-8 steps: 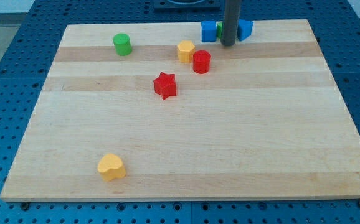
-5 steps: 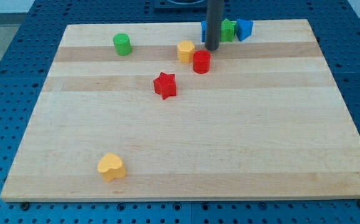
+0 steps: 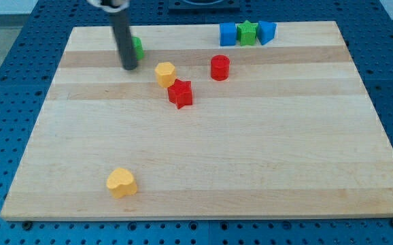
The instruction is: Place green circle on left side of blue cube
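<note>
The green circle (image 3: 138, 47) sits near the board's top left, mostly hidden behind my rod. My tip (image 3: 129, 67) rests just below and left of it, close to its lower edge. The blue cube (image 3: 228, 33) stands at the top edge, right of centre, with a green star (image 3: 249, 33) touching its right side and a blue triangular block (image 3: 267, 32) beyond that. The green circle is far to the left of the blue cube.
A yellow block (image 3: 165, 73) sits just above a red star (image 3: 180, 93) near the middle. A red cylinder (image 3: 219, 67) stands to their right. A yellow heart (image 3: 122, 182) lies at the bottom left. The wooden board (image 3: 251, 156) lies on a blue perforated table.
My tip swept left from beside the blue cube to the green circle. The yellow block moved left and down, ending next to the red star. The other blocks stayed put.
</note>
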You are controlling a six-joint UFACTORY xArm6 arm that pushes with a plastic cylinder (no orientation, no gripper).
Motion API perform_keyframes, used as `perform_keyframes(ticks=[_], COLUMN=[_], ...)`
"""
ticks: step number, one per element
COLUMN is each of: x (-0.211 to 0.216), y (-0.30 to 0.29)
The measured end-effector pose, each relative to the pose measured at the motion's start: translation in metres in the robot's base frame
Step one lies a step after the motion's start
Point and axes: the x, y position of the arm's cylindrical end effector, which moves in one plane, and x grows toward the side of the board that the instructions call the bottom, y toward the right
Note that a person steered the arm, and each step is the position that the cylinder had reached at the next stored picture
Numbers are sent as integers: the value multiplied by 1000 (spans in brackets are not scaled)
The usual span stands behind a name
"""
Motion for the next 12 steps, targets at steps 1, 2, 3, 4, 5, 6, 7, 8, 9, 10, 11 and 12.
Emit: perform_keyframes(ticks=[1,2,3,4,5,6,7,8,9,10,11,12], x=[-3,-28,-53,-67,-74,-57,-55,-62,-64,-64,-64,-64], y=[-23,-12,19,80,107,101,96,97,116,148,143,99])
